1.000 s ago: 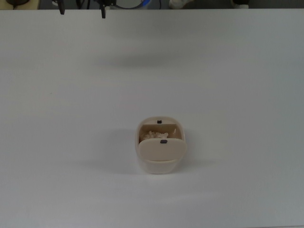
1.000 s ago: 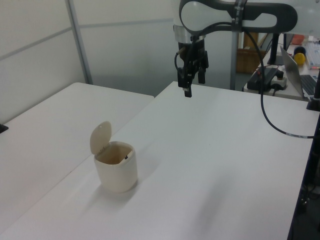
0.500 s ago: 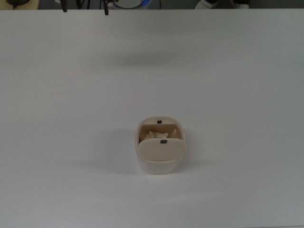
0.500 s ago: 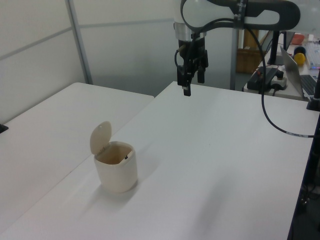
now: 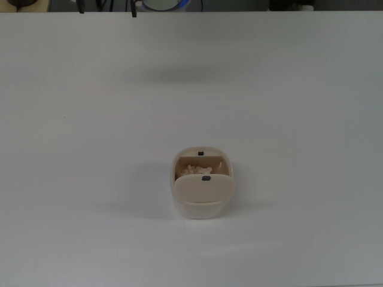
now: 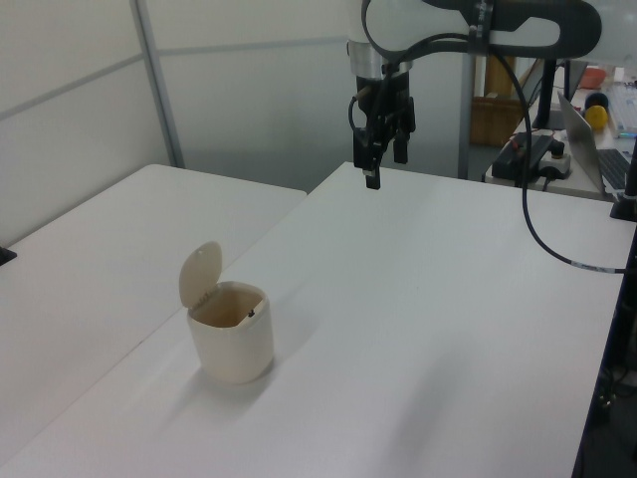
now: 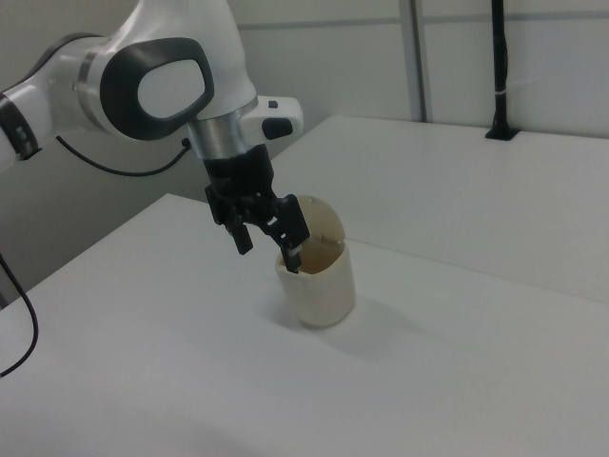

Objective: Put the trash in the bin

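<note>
Your black two-finger gripper (image 6: 384, 164) hangs in the air with its fingers apart and nothing between them, high above the far end of the white table (image 6: 418, 319) as the left view shows it. In the top view only the finger tips show, at the upper edge.

From the gripper, look toward the near end of the table in the left view: the small beige plastic bin with the rounded-square rim (image 6: 232, 344) stands there, well apart from the gripper and lower. In the right view the fingers seem to overlap the bin (image 7: 319, 281), but I judge this to be only the line of sight.

Its cream swing lid (image 6: 200, 274) is tilted up. In the top view, the small crumpled off-white wad of paper (image 5: 196, 170) lies inside the bin, in the uncovered half.

So the trash is already in the bin, and you have no piece left on the table to go for. I judge the task done.
</note>
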